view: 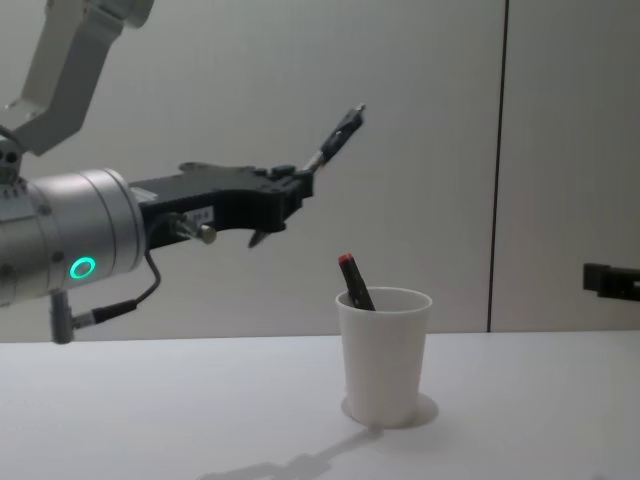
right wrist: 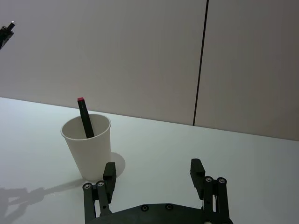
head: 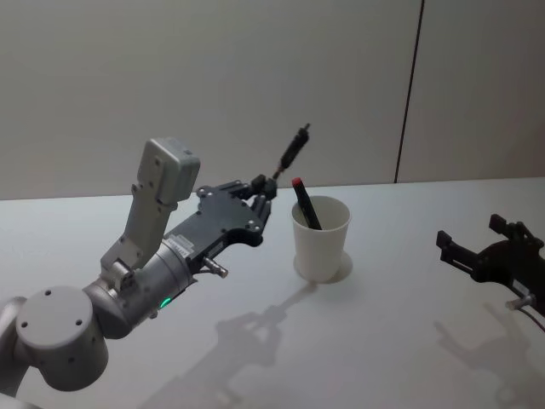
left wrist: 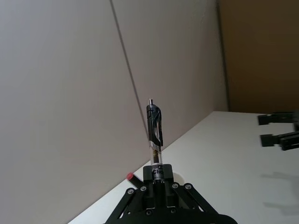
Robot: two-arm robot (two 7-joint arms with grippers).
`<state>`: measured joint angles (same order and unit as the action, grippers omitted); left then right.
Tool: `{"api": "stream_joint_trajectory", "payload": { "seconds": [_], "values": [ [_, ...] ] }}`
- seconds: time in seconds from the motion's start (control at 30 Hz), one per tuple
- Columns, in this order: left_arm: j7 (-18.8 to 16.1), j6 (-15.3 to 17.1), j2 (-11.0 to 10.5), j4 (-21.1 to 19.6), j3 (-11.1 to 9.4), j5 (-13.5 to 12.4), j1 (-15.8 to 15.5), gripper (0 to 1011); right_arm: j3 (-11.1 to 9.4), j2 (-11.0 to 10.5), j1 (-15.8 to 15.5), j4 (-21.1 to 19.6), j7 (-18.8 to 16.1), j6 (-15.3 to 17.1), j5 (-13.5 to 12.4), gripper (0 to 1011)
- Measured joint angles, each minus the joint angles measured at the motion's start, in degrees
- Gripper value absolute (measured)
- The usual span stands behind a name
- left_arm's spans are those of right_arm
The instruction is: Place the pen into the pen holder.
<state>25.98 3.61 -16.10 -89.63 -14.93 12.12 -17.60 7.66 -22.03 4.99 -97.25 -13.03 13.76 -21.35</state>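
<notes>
Above the white table [head: 409,341], just left of the pen holder [head: 321,243], the left arm reaches forward and upward. Its left gripper [head: 267,189] is clamped on the lower end of a black pen [head: 290,152], which tilts up toward the far right. A red-capped marker [head: 305,204] leans inside the holder. At the right edge the right gripper [head: 467,234] hovers low, fingers apart

The pen [head: 289,153], dark with a clip and a clear barrel, juts tilted upward from the left end effector [head: 266,189]. The pen holder [head: 321,243], a white paper cup, stands upright on the counter [head: 409,341] with a red-tipped black stick [head: 305,204] leaning inside.
</notes>
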Motion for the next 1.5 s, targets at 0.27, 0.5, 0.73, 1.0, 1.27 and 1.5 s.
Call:
{"api": "stream_joint_trajectory", "payload": {
  "seconds": [0.27, 0.5, 0.73, 1.0, 1.27, 1.5],
  "values": [
    [7.6, -1.1, 0.1, 1.5, -0.5, 0.9, -1.6, 130, 0.0, 0.0, 0.0, 0.0, 0.0, 0.0, 0.0, 1001],
    [12.8, -1.5, 0.6, 2.8, -1.5, 0.7, -2.8, 130, 0.0, 0.0, 0.0, 0.0, 0.0, 0.0, 0.0, 1001],
    [17.0, -1.5, 1.4, 4.3, -2.9, -0.2, -3.7, 130, 0.0, 0.0, 0.0, 0.0, 0.0, 0.0, 0.0, 1001],
    [19.5, -1.6, 2.1, 5.5, -4.1, -0.8, -4.3, 130, 0.0, 0.0, 0.0, 0.0, 0.0, 0.0, 0.0, 1001],
    [20.9, -1.6, 2.6, 6.2, -5.0, -1.1, -4.7, 130, 0.0, 0.0, 0.0, 0.0, 0.0, 0.0, 0.0, 1001],
    [21.5, -1.6, 2.7, 6.5, -5.3, -1.2, -4.8, 130, 0.0, 0.0, 0.0, 0.0, 0.0, 0.0, 0.0, 1001]
  ]
}}
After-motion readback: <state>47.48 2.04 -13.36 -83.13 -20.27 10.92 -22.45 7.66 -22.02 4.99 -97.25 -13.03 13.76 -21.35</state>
